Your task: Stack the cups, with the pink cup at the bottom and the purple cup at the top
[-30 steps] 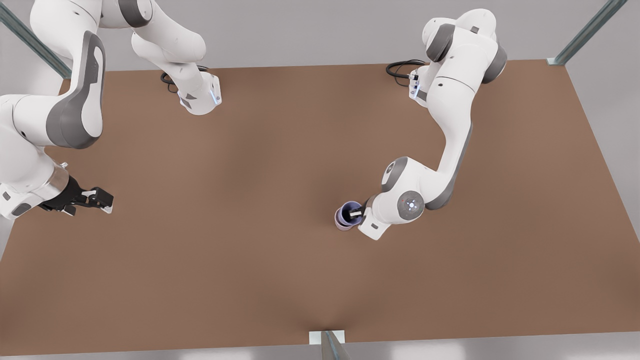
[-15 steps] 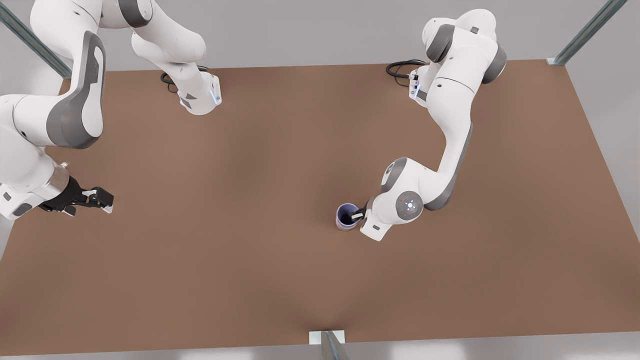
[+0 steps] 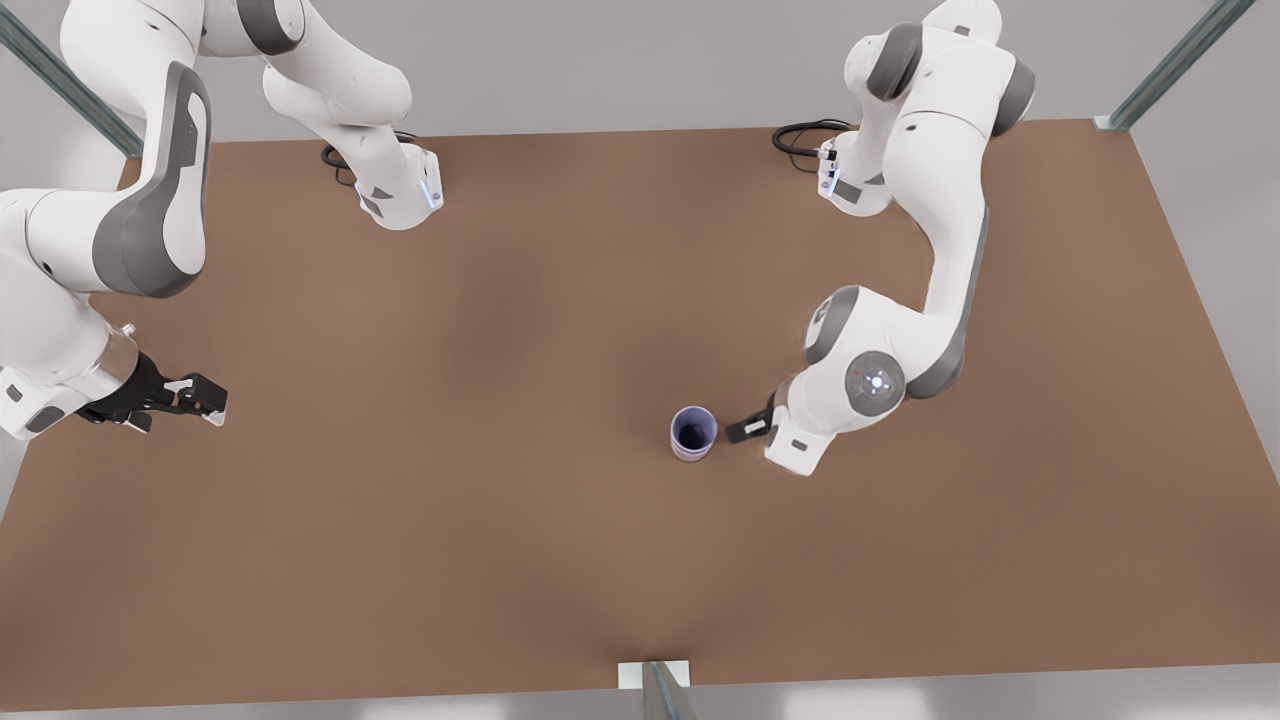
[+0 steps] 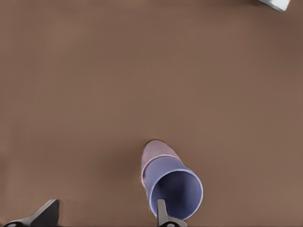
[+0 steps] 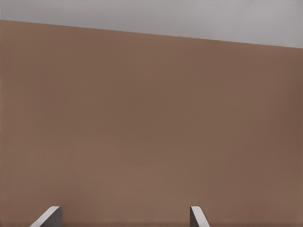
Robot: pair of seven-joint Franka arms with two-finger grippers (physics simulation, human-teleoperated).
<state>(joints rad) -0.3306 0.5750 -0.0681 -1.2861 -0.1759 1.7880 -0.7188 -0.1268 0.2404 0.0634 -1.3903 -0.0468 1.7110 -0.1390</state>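
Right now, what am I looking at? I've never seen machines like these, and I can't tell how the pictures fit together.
These are simulator renders of two white robot arms on a brown table. The front view looks down from above. The other two pictures come from cameras on the arms' wrists. The left gripper, at the front view's right, is open and holds nothing. Its fingertips show in its wrist view. Beside it stand two small cups: the purple cup sits nested in the pink cup. The right gripper waits, open, at the front view's left, looking across bare table.
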